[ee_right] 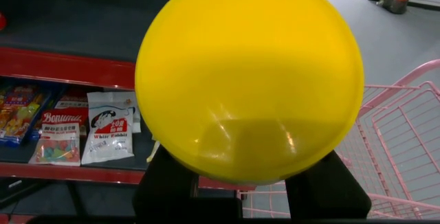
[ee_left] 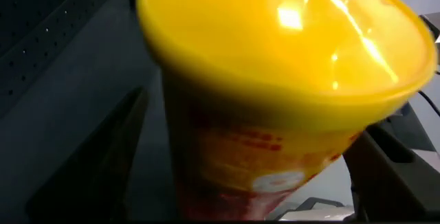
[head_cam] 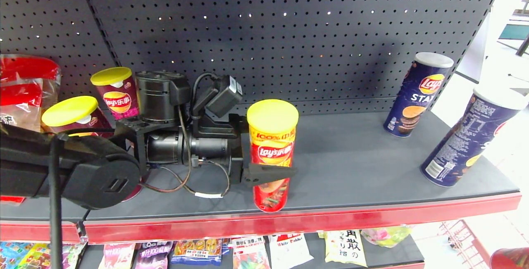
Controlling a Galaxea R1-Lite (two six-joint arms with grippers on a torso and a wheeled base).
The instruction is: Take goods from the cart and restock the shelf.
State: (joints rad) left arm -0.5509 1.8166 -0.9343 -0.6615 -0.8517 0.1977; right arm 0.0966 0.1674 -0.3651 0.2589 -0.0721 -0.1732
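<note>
R gripper [ee_right: 251,191] is nearest: its fingers [ee_right: 172,189] sit on either side of a yellow-lidded can [ee_right: 247,80] and grip it just under the lid, lid facing the wrist cam. Beyond those fingers is the pink wire cart [ee_right: 412,141] on 1 side. On the other side is a lower shelf [ee_right: 41,172] w/ snack packets, among them a white packet [ee_right: 108,128].

Next out is the L gripper [head_cam: 270,172]. It's open around a red chip can [head_cam: 272,136] w/ a yellow lid, 1 finger [head_cam: 268,174] crossing the can's front at about mid-height. The wrist view has dark fingers [ee_left: 392,176] on both sides of the can [ee_left: 275,59]. The can is upright, base at the front of the grey shelf [head_cam: 372,165], just behind the red front lip [head_cam: 330,219]. Can't tell if the base rests on the shelf or hangs just above it.

Farther back, to the robot's left of the L fingers and behind that arm's wrist, 2 purple chip cans w/ yellow lids stand close together. 1 is nearer [head_cam: 72,114], 1 is by the back panel [head_cam: 115,91]. Red snack bags [head_cam: 25,83] lie beyond them at the shelf's end.

To the robot's right, well apart from the L fingers, are 2 blue chip cans w/ grey lids. 1 is near the shelf's front corner [head_cam: 471,136], the other deeper in [head_cam: 417,95]. The black pegboard [head_cam: 289,33] closes the back.
</note>
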